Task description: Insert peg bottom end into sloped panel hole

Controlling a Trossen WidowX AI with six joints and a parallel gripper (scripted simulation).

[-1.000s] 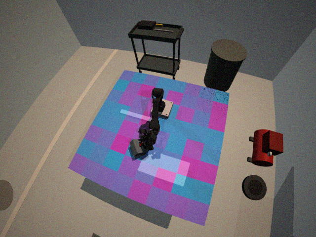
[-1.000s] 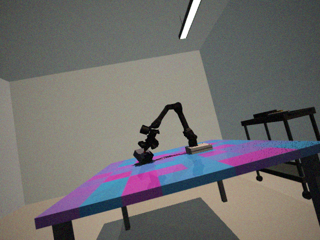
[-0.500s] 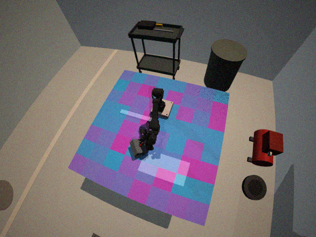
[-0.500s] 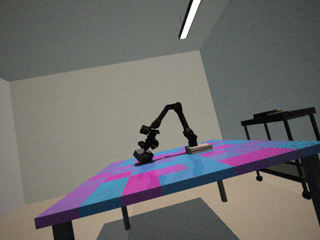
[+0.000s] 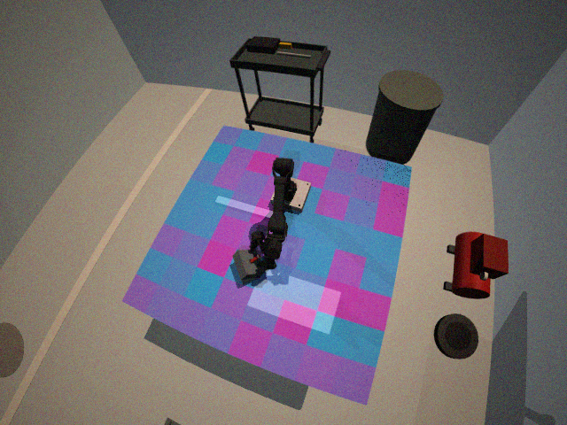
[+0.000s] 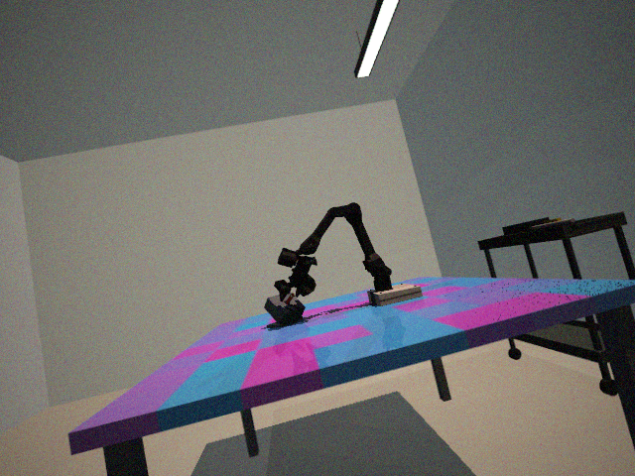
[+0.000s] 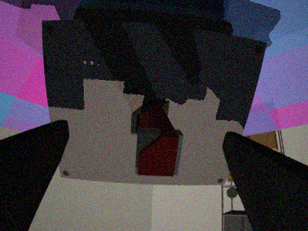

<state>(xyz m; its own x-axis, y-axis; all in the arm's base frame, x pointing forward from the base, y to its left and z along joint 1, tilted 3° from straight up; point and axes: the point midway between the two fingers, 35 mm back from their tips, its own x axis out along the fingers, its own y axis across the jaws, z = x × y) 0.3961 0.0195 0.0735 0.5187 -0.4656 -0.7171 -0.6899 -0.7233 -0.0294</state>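
The sloped panel (image 5: 242,265) (image 6: 283,311) (image 7: 106,149) is a grey block with a pale face, partly in shadow. The red flat-sided peg (image 5: 253,258) (image 6: 289,298) (image 7: 158,161) stands with its lower end in the panel's hole and its top end sticking out. How deep it sits cannot be told. My gripper (image 5: 261,258) (image 6: 291,294) (image 7: 148,135) is open close over the panel's face. Its black fingers are wide apart, one on each side of the peg, and do not touch it in the wrist view.
The arm's pale base plate (image 5: 303,192) (image 6: 397,296) stands on the patchwork table (image 5: 353,233) (image 6: 389,327). Beyond the table are a black cart (image 5: 286,61) (image 6: 589,225), a dark bin (image 5: 402,123) and a red tank (image 5: 467,265).
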